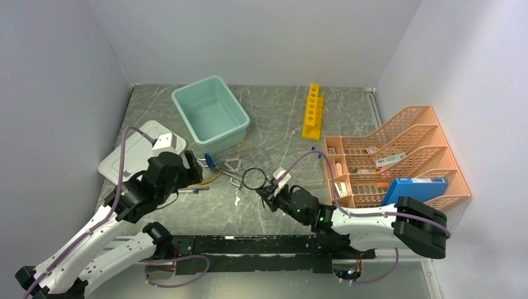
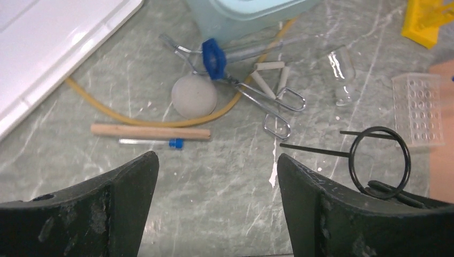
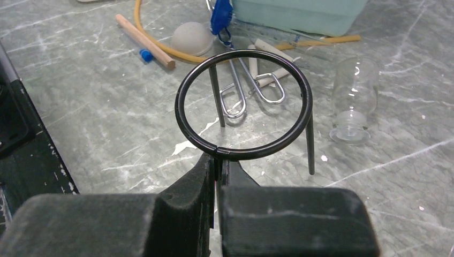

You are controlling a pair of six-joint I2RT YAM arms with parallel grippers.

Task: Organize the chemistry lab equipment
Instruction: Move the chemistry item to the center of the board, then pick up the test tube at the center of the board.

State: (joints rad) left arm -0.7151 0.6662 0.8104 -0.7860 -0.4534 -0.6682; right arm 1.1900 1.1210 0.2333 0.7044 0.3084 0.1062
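Black wire ring stand [image 3: 243,52] is grasped at its rim by the clenched right jaws, mid-counter toward the near edge. Left jaws are spread and empty. Wooden stick [image 2: 150,131] lies just ahead, long axis along their opening line, left arm nearer.

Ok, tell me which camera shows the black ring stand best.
Right wrist: the black ring stand fills the centre, ring and legs sharp, its rim pinched by the right gripper. Left wrist catches it off to the right, smaller. Top external shows it tiny, mid-table.
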